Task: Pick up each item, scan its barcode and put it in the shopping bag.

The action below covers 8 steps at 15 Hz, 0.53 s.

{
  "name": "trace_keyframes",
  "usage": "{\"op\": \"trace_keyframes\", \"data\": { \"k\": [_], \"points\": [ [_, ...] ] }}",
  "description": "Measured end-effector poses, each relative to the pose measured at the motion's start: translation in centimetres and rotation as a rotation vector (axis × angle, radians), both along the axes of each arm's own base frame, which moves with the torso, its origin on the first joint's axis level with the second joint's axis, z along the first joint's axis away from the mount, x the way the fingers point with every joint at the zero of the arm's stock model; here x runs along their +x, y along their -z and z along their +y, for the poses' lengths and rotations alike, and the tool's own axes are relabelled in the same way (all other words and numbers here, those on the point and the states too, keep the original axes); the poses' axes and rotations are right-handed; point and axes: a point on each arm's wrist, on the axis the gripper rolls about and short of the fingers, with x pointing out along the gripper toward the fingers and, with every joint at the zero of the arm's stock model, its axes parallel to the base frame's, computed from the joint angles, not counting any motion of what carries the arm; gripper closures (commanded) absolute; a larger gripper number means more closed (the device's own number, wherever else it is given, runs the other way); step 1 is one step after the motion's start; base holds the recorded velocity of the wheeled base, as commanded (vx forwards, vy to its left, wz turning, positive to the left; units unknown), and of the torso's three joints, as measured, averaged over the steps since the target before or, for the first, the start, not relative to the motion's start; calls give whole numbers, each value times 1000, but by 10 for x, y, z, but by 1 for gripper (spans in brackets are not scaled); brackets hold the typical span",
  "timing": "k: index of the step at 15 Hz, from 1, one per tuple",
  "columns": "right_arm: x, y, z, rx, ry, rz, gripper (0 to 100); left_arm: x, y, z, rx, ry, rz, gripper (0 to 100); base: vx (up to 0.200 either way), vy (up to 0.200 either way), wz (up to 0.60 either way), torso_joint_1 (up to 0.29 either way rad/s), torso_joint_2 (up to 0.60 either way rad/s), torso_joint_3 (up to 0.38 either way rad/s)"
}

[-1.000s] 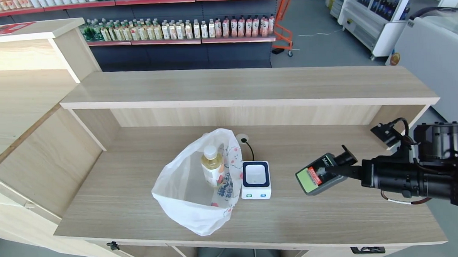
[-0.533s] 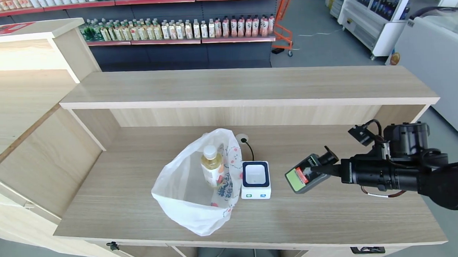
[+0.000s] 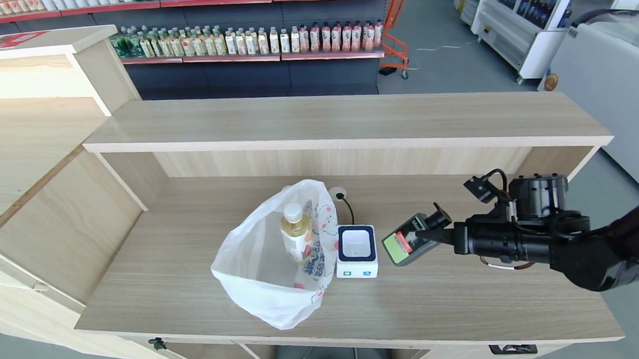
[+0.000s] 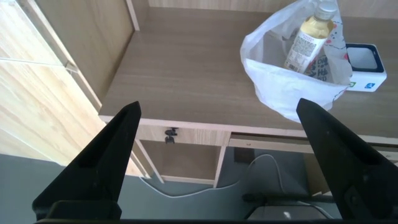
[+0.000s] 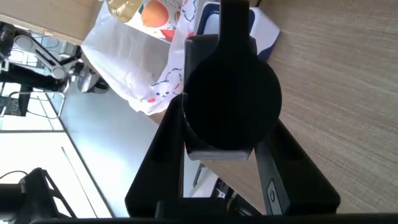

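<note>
Bottle (image 3: 296, 232) sits in the shopping bag (image 3: 248, 269) mid-frame; right gripper (image 3: 425, 232) grips a dark box (image 3: 402, 243), seemingly unscanned, right of the scanner (image 3: 357, 250).

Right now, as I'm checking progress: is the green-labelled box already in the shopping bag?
No, the right gripper holds the box beside the scanner, outside the shopping bag.

The head camera sits high on the near side, facing forward and down across the whole worktop (image 3: 194, 271) to the store shelves (image 3: 249, 42) far behind. The left wrist camera hangs off the near left corner, well back, looking forward and down between the spread fingers of the left gripper (image 4: 217, 104). The right wrist camera is close above the worktop's right part, looking left past the right gripper (image 3: 427, 231) clamped on a small box (image 3: 403, 241). All three take in the shopping bag (image 3: 259, 279) and the scanner (image 3: 357, 250).
</note>
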Motion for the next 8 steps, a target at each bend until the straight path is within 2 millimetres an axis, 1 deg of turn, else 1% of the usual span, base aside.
{"op": "trace_keyframes", "data": {
  "k": [5, 8],
  "points": [
    [14, 19, 13, -1, -29, 14, 100, 0, 0, 0, 0, 0, 0, 0, 0, 0, 0, 0, 0, 0],
    [28, 24, 20, 18, -36, -20, 100, 0, 0, 0, 0, 0, 0, 0, 0, 0, 0, 0, 0, 0]
  ]
}}
